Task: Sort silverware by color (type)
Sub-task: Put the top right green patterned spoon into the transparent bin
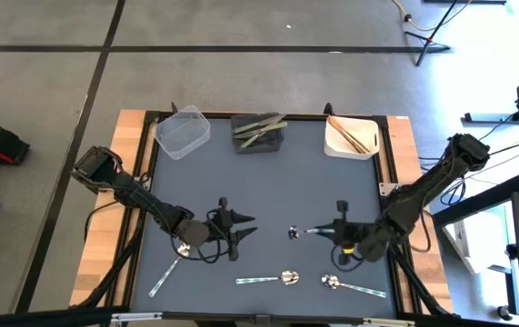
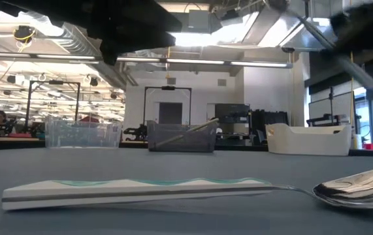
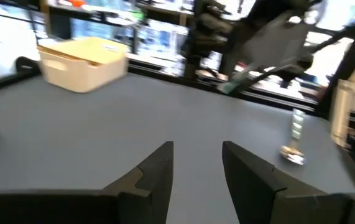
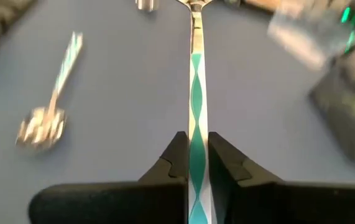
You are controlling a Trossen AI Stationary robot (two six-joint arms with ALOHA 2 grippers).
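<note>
Our right jaws (image 4: 193,163) clamp the shiny silver spoon with a green-patterned handle (image 4: 196,93); we lift it level, probably toward the clear bin (image 1: 183,131). Left jaws (image 3: 196,168) wait, part open.

Silver spoon (image 2: 173,191) flat on table (image 2: 108,163), three bins (image 2: 181,138) behind.

Four silver spoons (image 1: 282,278) show on the mat: three lying flat and one held off it. Three bins (image 1: 183,133) stand along the far edge: one clear, one dark with several olive-green pieces (image 1: 259,126), one white with a few copper sticks (image 1: 350,134); exact counts unclear
</note>
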